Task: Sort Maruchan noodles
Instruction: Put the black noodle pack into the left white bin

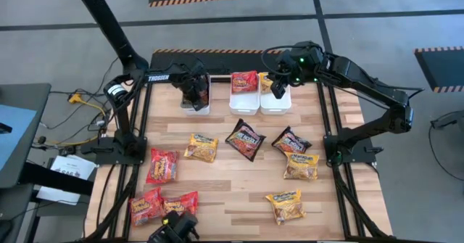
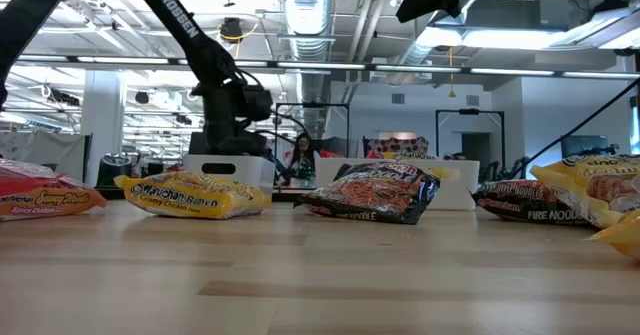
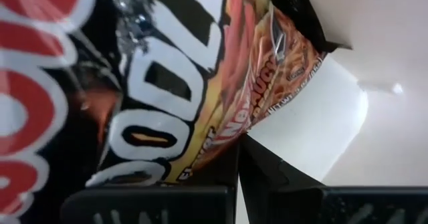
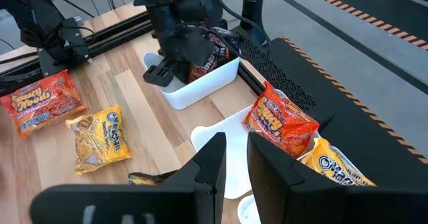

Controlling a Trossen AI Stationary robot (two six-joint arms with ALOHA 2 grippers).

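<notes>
Left gripper (image 1: 194, 92) is down in the left white bin (image 4: 200, 83), jaws clamped on a dark noodle packet (image 3: 167, 77); right gripper (image 1: 278, 83) hangs over the right bin (image 1: 275, 101), jaws narrow with nothing between them. Risk: the crinkly packet may snag a jaw on release and lift back out. The right wrist view shows the packet inside the bin; the high view shows nine noodle packets (image 1: 246, 138) loose on the tabletop (image 1: 232, 192).

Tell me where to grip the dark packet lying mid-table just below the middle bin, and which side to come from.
Come straight down on the dark packet. It lies flat and tilted like a diamond, apart from its neighbours, so pinching a crinkled edge seam, probably the corner pointing at the middle bin, seems best. The low view shows its middle puffed up, likelier to slip.
</notes>
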